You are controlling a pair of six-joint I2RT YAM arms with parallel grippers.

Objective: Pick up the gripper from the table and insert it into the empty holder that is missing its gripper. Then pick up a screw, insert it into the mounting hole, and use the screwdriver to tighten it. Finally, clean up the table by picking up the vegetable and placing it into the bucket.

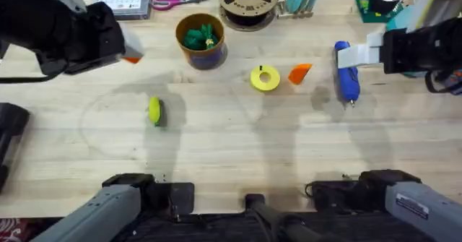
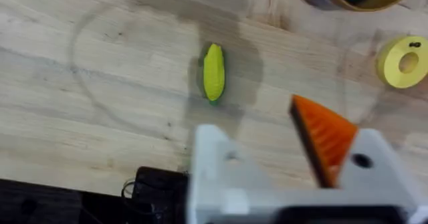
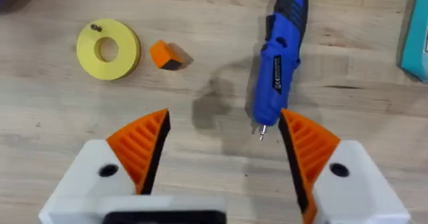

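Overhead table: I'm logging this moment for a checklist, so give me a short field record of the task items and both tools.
orange tip: loose on table beside yellow ring
screwdriver: lying flat on table
bucket: upright, green vegetable inside
left tool: one orange pad missing, holds nothing
right tool: open above screwdriver tip, both pads on

Orange wedge gripper [image 1: 299, 73] lay loose just right of the yellow ring disc [image 1: 265, 78], blue screwdriver [image 1: 347, 74] flat farther right, tip toward the arm bases, green vegetable [image 1: 200, 37] inside bucket [image 1: 211, 56] up-left of disc.
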